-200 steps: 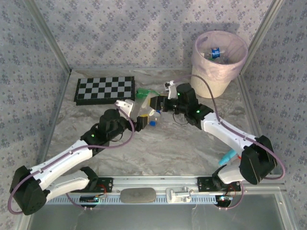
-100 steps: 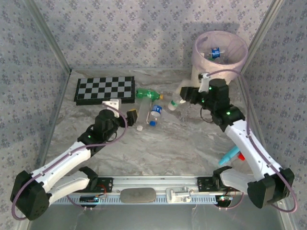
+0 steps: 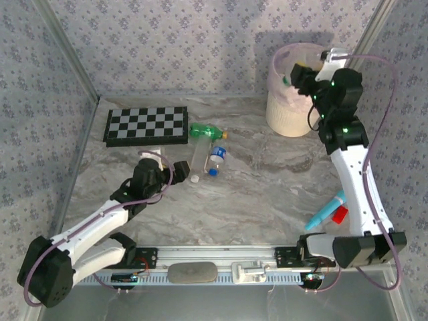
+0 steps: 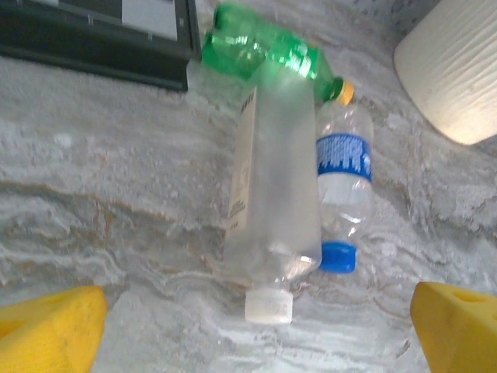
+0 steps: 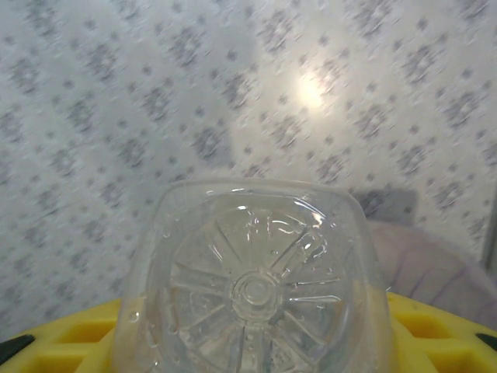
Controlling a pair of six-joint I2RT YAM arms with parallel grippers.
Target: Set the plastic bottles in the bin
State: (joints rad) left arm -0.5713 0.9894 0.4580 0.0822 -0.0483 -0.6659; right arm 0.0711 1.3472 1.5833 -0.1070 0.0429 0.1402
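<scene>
Right gripper (image 3: 299,72) pinches a clear bottle (image 5: 252,295). Left gripper (image 4: 252,322) is wide open; white-capped bottle (image 4: 273,194) lies at 12 o'clock.

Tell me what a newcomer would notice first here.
The right gripper holds a clear bottle up over the pink-lined bin at the far right. Mid-table, three bottles lie bunched beside a checkerboard, with the open left gripper just short of them.
</scene>
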